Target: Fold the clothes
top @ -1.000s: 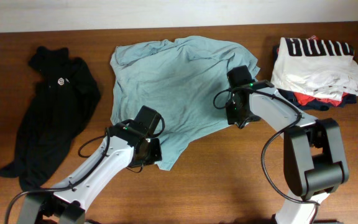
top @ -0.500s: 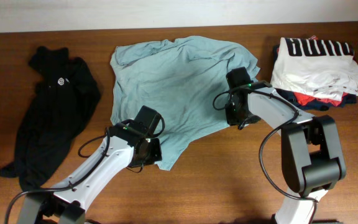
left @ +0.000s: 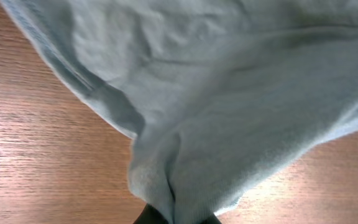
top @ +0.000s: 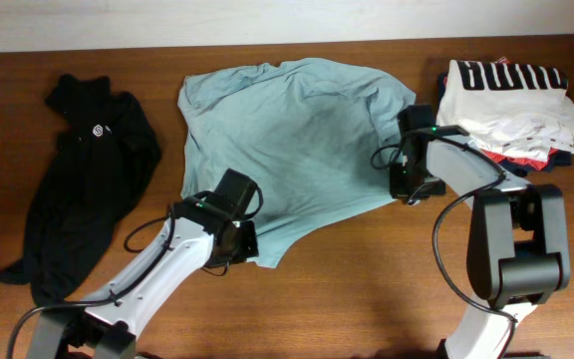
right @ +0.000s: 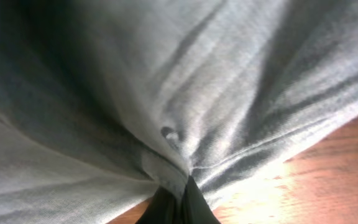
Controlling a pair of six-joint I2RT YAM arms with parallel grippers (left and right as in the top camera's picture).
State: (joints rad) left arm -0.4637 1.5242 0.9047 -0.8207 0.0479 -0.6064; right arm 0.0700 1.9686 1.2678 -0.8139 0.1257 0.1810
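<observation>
Two garments concern me; the pale grey-teal shirt (top: 287,130) lies spread and rumpled at the middle of the desk (top: 367,299), and the black top (top: 83,170) lies crumpled well to its left, its small white logo (top: 99,128) facing up; my left jaws are clamped on the shirt's near hem, the cloth bunching into them in the left wrist view; my right jaws are closed on its right edge, folds drawn to a pinch in the right wrist view; further right, a white shirt with black letters (top: 506,95) tops a pile, red and navy cloth (top: 491,158) beneath it.
</observation>
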